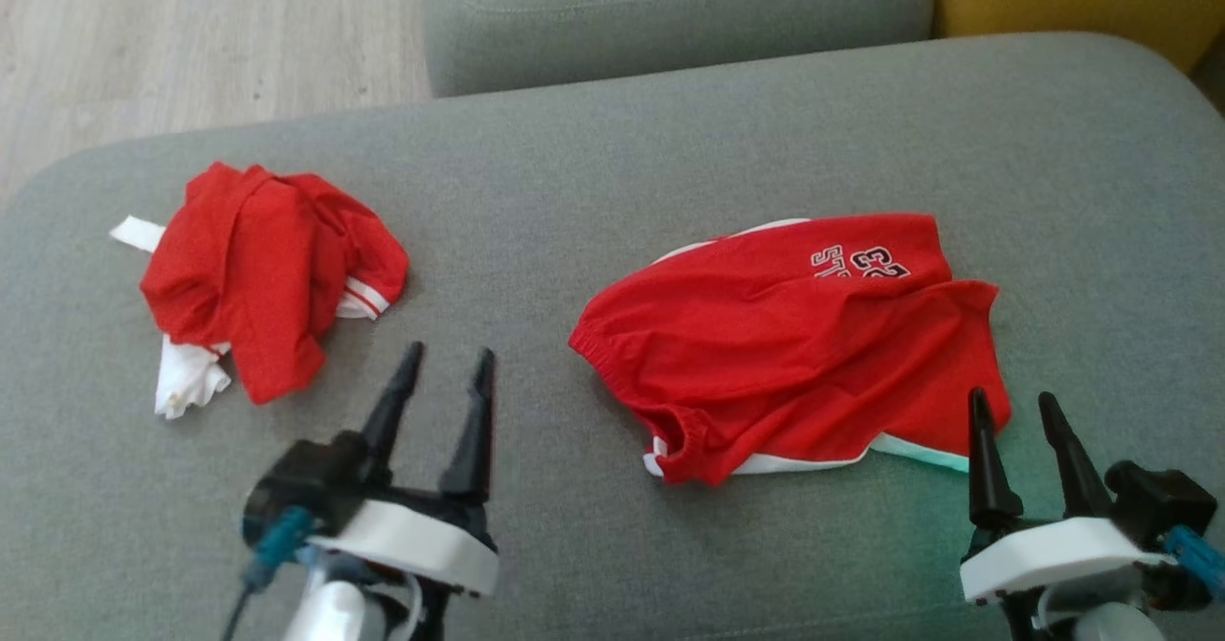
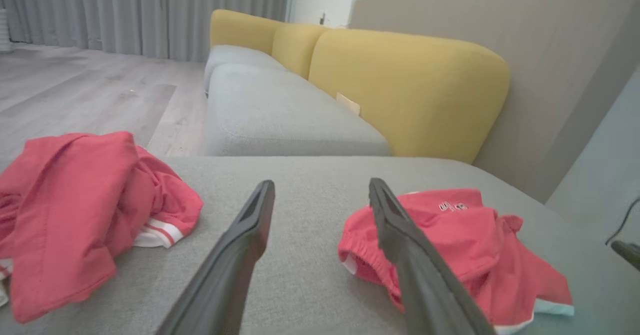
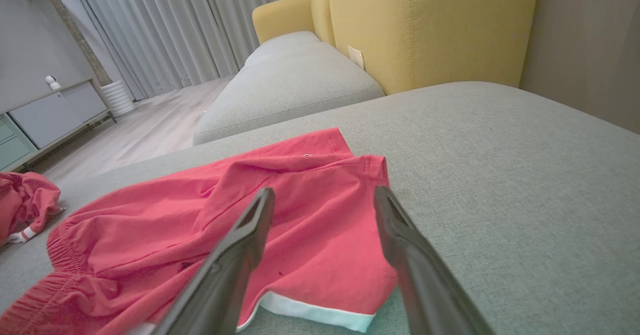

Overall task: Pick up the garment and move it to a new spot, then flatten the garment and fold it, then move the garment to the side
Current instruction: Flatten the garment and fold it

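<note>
Worry is I'll snag just the top layer of the rumpled shorts (image 1: 794,344) on the sofa (image 1: 670,143) and drag them bunched, since my right fingers (image 1: 983,459) hang wide open and empty over their near corner, left fingers (image 1: 477,411) equally open, empty, over bare sofa beside the crumpled shirt (image 1: 258,268).

2 garments lie well apart on the sofa seat (image 1: 670,143): the bunched garment (image 1: 258,277) at the left, the shorts (image 1: 794,354) at the right. The left gripper (image 1: 450,351) is between them, nearer the bunched garment. The right gripper (image 1: 1012,396) is at the shorts' near right corner. A second seat cushion (image 1: 670,10) lies behind.
</note>
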`<state>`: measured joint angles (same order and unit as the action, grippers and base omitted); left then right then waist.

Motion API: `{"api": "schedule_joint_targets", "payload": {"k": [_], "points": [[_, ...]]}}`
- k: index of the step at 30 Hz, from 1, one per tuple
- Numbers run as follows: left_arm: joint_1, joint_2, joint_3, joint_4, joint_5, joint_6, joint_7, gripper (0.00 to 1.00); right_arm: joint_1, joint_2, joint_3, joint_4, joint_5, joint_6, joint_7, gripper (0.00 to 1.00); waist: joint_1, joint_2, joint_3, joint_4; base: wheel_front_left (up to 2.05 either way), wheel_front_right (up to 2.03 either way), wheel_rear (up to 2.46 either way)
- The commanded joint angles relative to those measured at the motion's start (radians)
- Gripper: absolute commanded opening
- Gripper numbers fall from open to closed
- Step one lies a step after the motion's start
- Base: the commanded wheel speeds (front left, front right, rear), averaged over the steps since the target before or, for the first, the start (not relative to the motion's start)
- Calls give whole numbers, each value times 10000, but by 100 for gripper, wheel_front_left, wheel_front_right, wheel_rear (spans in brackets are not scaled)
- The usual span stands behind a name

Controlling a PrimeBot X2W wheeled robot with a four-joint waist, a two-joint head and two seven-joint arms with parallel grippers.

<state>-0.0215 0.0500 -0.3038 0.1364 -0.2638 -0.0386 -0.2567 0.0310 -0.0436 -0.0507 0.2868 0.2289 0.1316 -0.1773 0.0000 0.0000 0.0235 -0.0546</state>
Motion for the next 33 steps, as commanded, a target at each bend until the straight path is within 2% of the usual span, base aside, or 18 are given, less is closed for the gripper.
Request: {"api": "schedule_joint_targets", "payload": {"k": [1, 4, 7, 20, 33], "points": [[-438, 3, 170, -209, 209, -102, -51, 100, -452, -68, 195, -369, 34, -9, -128, 100, 0, 0, 88, -15, 0, 0, 0], [-715, 125, -449, 397, 782, -536, -51, 100, -589, -68, 142, -355, -15, -9, -123, 100, 0, 0, 243, -54, 0, 0, 0], [-1166, 549, -1418, 1022, 1466, -796, -51, 100, -691, -67, 72, -328, -55, -9, -116, 100, 0, 0, 399, -102, 0, 0, 0], [-3267, 2067, -5096, 2488, 2636, -917, -51, 100, -1028, -67, 113, -148, -37, -9, -145, 100, 0, 0, 888, -520, 0, 0, 0], [-4437, 2370, -6194, 2903, 2926, -919, -51, 100, -1158, -66, 126, -115, -50, -9, -89, 100, 0, 0, 1068, -789, 0, 0, 0]]}}
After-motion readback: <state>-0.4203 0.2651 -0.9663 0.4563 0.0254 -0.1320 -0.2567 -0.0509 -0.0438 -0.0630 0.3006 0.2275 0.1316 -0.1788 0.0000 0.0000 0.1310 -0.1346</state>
